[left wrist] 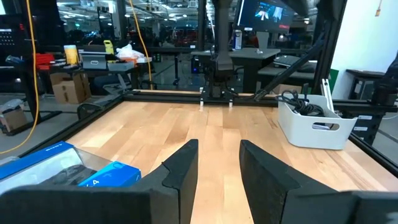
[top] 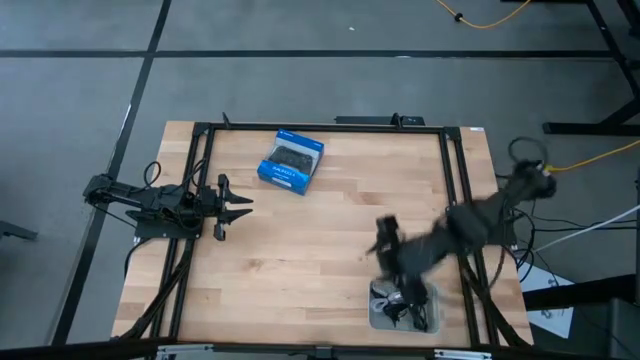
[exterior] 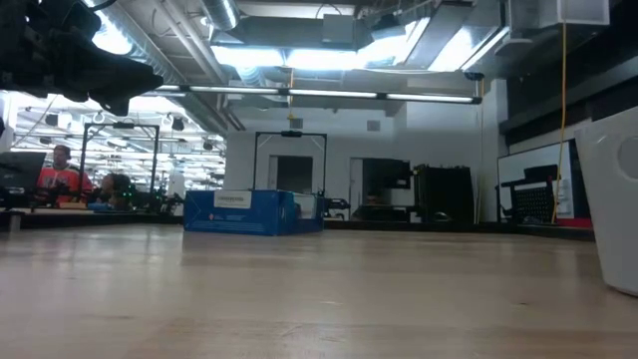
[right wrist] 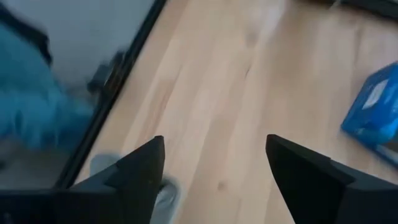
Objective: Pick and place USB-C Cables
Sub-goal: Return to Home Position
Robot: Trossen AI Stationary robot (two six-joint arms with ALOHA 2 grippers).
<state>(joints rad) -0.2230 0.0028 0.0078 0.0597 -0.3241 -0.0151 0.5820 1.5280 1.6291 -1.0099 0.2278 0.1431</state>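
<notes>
The USB-C cables lie as a dark tangle inside a white bin at the table's near right corner. They also show over the bin's rim in the left wrist view. My right gripper hovers just on the far side of the bin, blurred, open and with nothing between its fingers. My left gripper waits open at the table's left side. A blue box rests flat near the far edge.
The white bin stands tall at the right of the low view, and the blue box sits farther back. A black frame runs around the table. Bare wood lies between the two arms. People sit in the room behind.
</notes>
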